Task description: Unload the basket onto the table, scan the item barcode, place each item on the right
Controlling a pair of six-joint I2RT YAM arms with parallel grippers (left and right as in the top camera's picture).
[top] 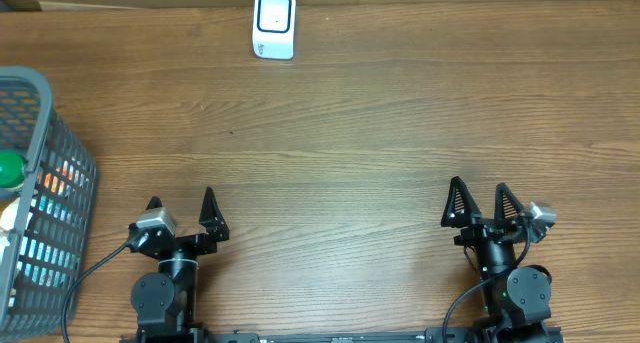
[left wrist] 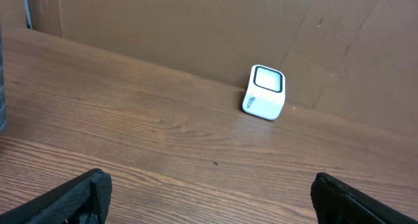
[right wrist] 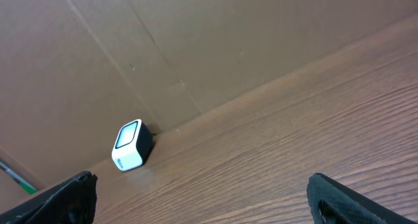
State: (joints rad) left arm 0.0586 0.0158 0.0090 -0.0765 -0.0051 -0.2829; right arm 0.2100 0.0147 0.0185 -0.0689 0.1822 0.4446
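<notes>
The left gripper [top: 181, 198] and right gripper [top: 481, 186] rest with jaws spread and empty, ready to pick. Items [top: 10, 167] sit in the basket [top: 62, 211] left of the left jaws. The scanner [top: 274, 24] stands well ahead, facing up to read barcodes.

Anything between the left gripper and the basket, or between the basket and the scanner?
Nothing visible. Only bare table lies between the left gripper and the basket, and between the basket and the scanner. The items sit behind the basket's wall.
</notes>
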